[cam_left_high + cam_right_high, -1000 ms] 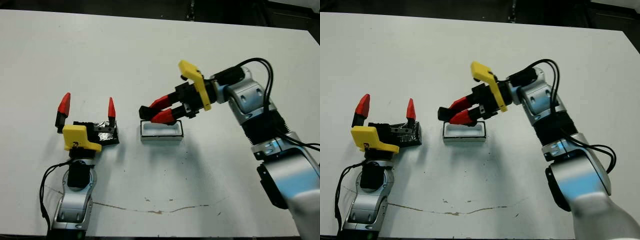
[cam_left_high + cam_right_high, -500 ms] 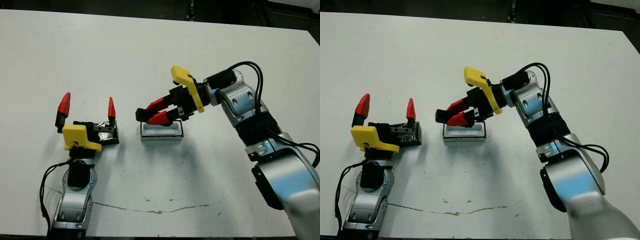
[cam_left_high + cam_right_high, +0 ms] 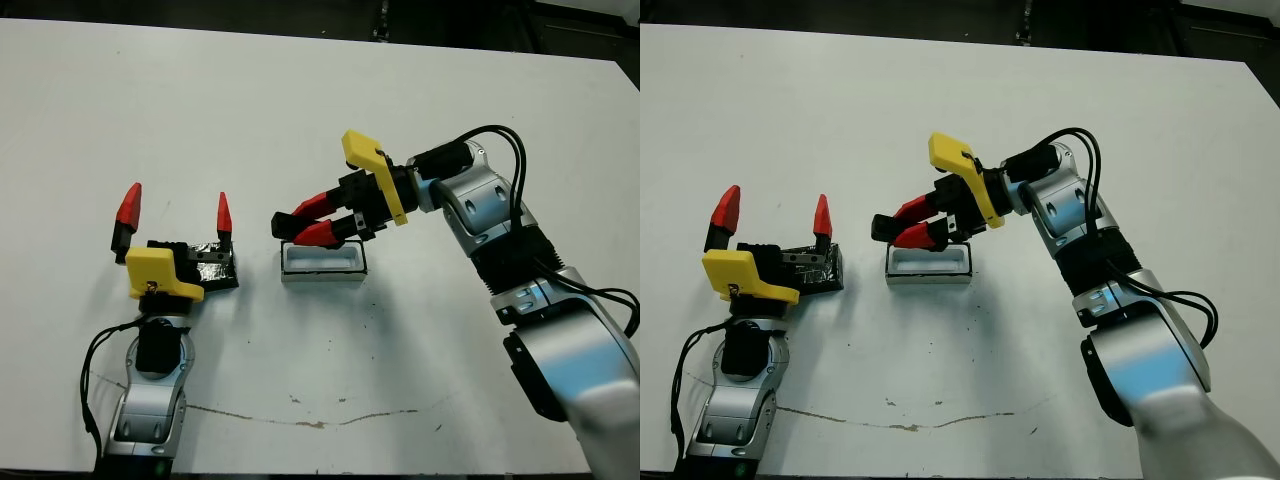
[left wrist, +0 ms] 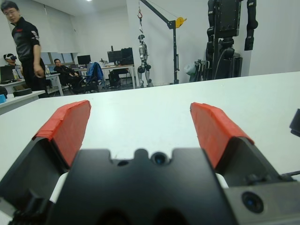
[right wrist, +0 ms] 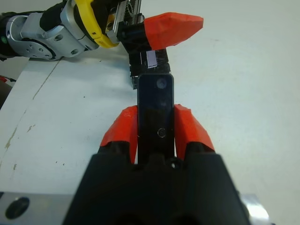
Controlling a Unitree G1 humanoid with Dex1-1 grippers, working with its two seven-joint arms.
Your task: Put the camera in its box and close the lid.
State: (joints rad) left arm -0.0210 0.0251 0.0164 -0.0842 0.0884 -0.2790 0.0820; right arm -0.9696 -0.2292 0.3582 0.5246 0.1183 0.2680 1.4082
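My right gripper (image 3: pixel 306 224) is shut on the camera (image 5: pixel 155 105), a slim black bar whose end (image 3: pixel 281 224) pokes out past the red fingertips. It hovers tilted over the left end of the box (image 3: pixel 322 264), a small white tray with a dark rim, lying open at the table's middle. The lid (image 3: pixel 208 270), black and glossy with a silvery patch, lies flat to the left of the box. My left gripper (image 3: pixel 175 210) stands open right beside the lid, with its fingers (image 4: pixel 65 126) pointing up and nothing between them.
A thin brown streak (image 3: pixel 300 415) runs across the white table (image 3: pixel 200 110) near its front edge. The dark far edge (image 3: pixel 300 30) lies well behind. In the left wrist view, people (image 4: pixel 26 42) and equipment stand beyond the table.
My right gripper has carried the camera a little to the left, towards the box's left end, and has barely moved in the last half second. The left gripper stays open by the lid.
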